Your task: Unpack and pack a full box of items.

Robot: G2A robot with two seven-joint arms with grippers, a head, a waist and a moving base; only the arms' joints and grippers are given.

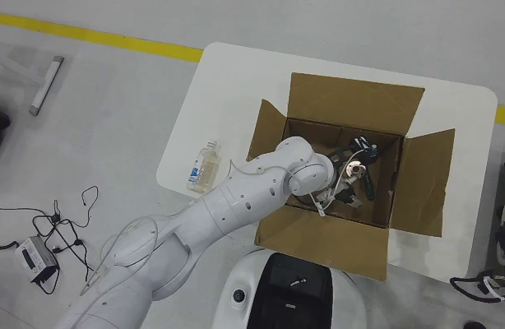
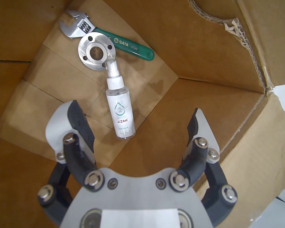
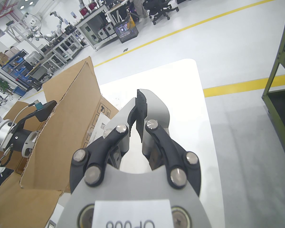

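As the flaps lie folded out, cardboard box (image 1: 355,94): stands open in the middle of the white desk (image 1: 228,90), nearer its right edge; unpacking judged part done.
Left claw (image 2: 137,112): fingers wide apart, nothing held, hanging inside the box above its floor; so placed, in my judgement, to straddle the spray bottle.
Spray bottle (image 2: 120,110): lies flat on the box floor just beyond the fingertips, cap end touching the flange.
Flange (image 2: 96,53): lies flat, resting over the wrench's neck.
Adjustable wrench (image 2: 123,46): head toward a floor corner, pinned beneath the flange; judged best taken after it.
Clear bottle (image 1: 205,165): lies on the desk near its left edge, outside the box and apart from the left flap.
Right claw (image 3: 139,100): fingers together on nothing, over the desk outside the box, beside a flap; judged parked to leave the opening to the other arm.
Open room: bare cardboard on either side of the spray bottle's body; walls stand close round, so a straight lift looks safest. The desk's left edge offers space for setting down.
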